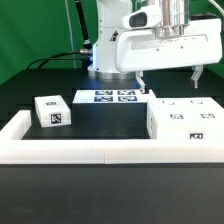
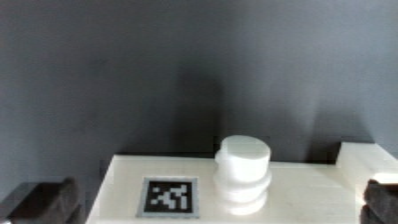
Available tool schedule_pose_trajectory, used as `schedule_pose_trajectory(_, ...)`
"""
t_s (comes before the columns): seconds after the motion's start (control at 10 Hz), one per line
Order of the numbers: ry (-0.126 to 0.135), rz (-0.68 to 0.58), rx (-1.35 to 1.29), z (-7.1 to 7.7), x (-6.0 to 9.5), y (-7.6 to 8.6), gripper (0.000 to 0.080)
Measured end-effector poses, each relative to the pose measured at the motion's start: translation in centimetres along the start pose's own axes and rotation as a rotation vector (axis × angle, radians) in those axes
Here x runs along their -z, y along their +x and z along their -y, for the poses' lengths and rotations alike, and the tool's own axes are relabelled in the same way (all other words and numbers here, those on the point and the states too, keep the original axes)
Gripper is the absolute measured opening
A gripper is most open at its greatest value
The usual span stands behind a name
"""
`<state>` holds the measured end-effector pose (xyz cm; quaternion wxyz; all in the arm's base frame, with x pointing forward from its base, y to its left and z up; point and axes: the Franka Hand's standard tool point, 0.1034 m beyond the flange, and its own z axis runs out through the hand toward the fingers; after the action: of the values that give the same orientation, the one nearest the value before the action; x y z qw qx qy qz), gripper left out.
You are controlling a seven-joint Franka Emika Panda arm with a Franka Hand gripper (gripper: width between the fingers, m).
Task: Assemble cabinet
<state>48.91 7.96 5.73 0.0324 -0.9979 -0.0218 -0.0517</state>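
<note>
- My hand (image 1: pixel 172 84) is released: its two fingers (image 2: pixel 43 200) are spread wide apart and grip nothing.
- It hangs just above the large white plastic box-shaped cabinet body (image 1: pixel 181 120), with a clear gap between them.
- That cabinet body stands on the black bench (image 1: pixel 100 120), on the exterior view's right. Black-and-white square tags show on its top and on its front face.
- In the wrist view, a short white round peg (image 2: pixel 242 172) stands upright on a white top surface. One square tag (image 2: pixel 169 195) lies flat just beside it. I cannot tell how the peg is fixed there.
- A small white tagged cube block (image 1: pixel 52 112) sits alone near the bench's edge on the exterior view's left, well apart from the cabinet body.
- A low white rail (image 1: pixel 100 151) runs across the bench, well back from its front edge, and turns up that same left edge. The cabinet body stands against its front run.
- The marker board (image 1: pixel 112 96) lies flat toward the far edge, between the cube block and the cabinet body.
</note>
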Motion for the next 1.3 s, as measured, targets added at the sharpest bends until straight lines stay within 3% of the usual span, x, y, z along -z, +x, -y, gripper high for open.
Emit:
schedule_pose_trajectory(0.1, -0.006, -0.009, 0.0, 0.6, -0.7, 0.0, 0.0797)
schedule_pose_trajectory(0.3, -0.029, -0.017, -0.017, -0.1, -2.0, 0.1, 0.0797)
schedule_pose_trajectory(0.6, -0.024, -0.046, -0.013, 0.3, -3.1, -0.1, 0.0797)
schedule_pose_trajectory(1.1, -0.025, -0.045, 0.007, 0.2, -3.3, -0.1, 0.0797)
schedule_pose_trajectory(1.3, -0.024, -0.07, 0.012, 0.7, -4.7, 0.0, 0.0797)
